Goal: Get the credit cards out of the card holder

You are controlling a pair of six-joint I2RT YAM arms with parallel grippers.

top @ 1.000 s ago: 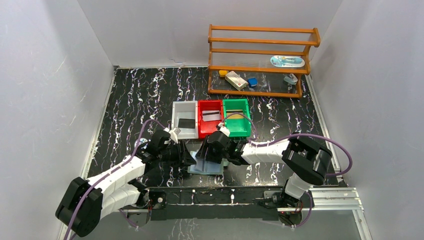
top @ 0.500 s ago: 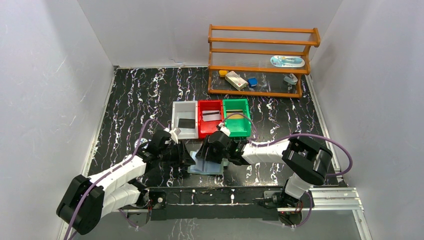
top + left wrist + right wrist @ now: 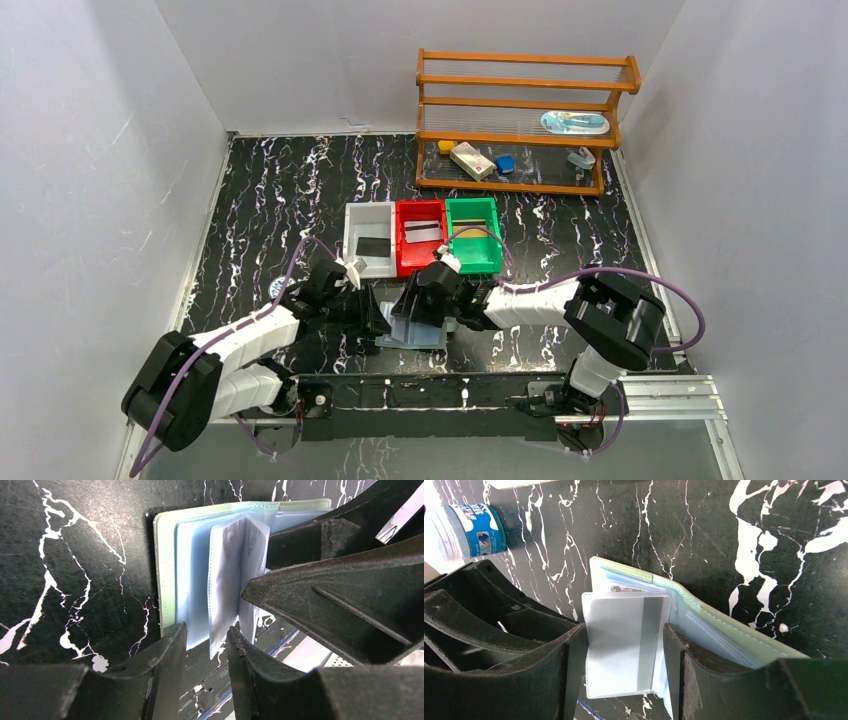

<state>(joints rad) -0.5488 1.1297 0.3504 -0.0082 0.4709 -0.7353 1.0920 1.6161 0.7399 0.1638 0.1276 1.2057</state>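
Left wrist view: the left gripper (image 3: 205,630) is narrowly parted, a clear pocket's edge between its jaws. The right gripper (image 3: 624,629) is spread wide, with a silver-grey card (image 3: 621,645) between its jaws, still pocketed. The card holder (image 3: 415,337) lies open near the bases, with a row of bins (image 3: 420,206) at its 12 o'clock.

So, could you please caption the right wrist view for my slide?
Right gripper straddles a clear pocket of the open card holder.

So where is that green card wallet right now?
In the top view the card holder lies open near the front edge of the table, between the left gripper and right gripper, just before the red bin.
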